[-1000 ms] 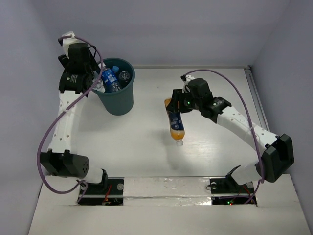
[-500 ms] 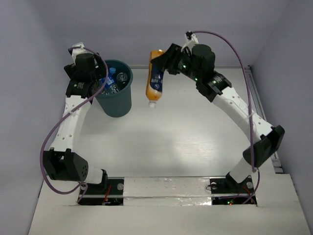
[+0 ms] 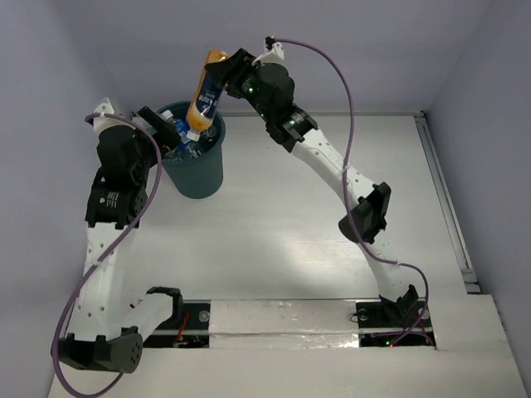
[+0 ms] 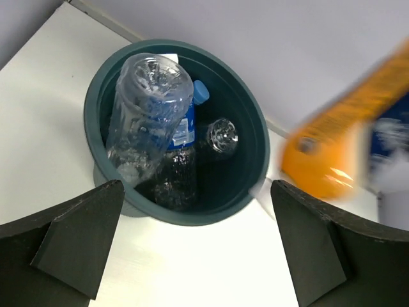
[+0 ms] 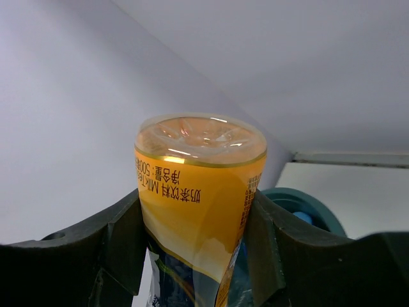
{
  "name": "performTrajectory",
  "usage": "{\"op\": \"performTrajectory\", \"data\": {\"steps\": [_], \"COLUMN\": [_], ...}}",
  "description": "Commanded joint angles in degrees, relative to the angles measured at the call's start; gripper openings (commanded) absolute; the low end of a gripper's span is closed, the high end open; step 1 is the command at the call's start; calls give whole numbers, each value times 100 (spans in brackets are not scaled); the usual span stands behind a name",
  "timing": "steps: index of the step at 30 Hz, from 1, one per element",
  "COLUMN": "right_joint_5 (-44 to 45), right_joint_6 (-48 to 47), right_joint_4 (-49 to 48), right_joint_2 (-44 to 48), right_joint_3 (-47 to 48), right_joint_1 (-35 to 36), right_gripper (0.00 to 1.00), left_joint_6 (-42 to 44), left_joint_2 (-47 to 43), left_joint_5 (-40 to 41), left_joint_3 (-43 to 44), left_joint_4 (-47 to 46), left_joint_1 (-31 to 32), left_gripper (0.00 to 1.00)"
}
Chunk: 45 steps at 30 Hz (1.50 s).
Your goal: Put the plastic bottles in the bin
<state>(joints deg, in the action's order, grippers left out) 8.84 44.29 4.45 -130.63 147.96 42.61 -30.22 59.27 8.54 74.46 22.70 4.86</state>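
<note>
Top external view first: the right arm is stretched far across the table [image 3: 274, 249], and the right gripper [image 3: 224, 73] is clamped on the orange bottle [image 3: 204, 95]. That bottle hangs tilted, cap end down, its lower end over the open mouth of the bin [image 3: 199, 170]. The bin stands at the far left of the table. Clear bottles [image 3: 184, 148] with blue labels are heaped inside it. The left gripper [image 3: 152, 123] sits just beside the bin's left rim, up at rim height.

Left wrist view now: both dark fingers [image 4: 70, 236] are spread wide at the bottom corners, nothing between them, looking straight down into the bin. A big crinkled clear bottle [image 4: 150, 109] leans against the inner wall and pokes above the rim. A blue cap [image 4: 200, 91] shows just behind it, and another clear bottle end [image 4: 222, 134] lies deeper in. The orange bottle is a blur at the right, beside the rim.

Right wrist view: the orange bottle's base faces the camera, gripped snugly on both sides by the pads [image 5: 121, 243]. The bin's teal rim peeks out at lower right.
</note>
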Motion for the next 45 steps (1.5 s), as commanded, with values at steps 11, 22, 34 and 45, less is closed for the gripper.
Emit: {"op": "performTrajectory", "data": {"steps": [11, 22, 34, 45], "right_joint_5": [1558, 1912, 1867, 1613], "right_joint_6": [-2203, -3006, -2935, -2313], "right_joint_4": [-471, 12, 39, 92], "right_joint_2": [-727, -789, 1054, 4328], "right_joint_3": [49, -426, -1101, -4526], "right_joint_1": [703, 1162, 1101, 986], "right_gripper": [59, 82, 100, 51], "left_joint_6": [-133, -239, -511, -433], "left_joint_2": [-38, -73, -81, -494], "left_joint_5": [422, -97, -625, -827], "left_joint_3": [1088, 1334, 1633, 1458], "left_joint_4": [384, 332, -54, 94], "left_joint_1": [374, 428, 428, 428], "left_gripper": [99, 99, 99, 99]}}
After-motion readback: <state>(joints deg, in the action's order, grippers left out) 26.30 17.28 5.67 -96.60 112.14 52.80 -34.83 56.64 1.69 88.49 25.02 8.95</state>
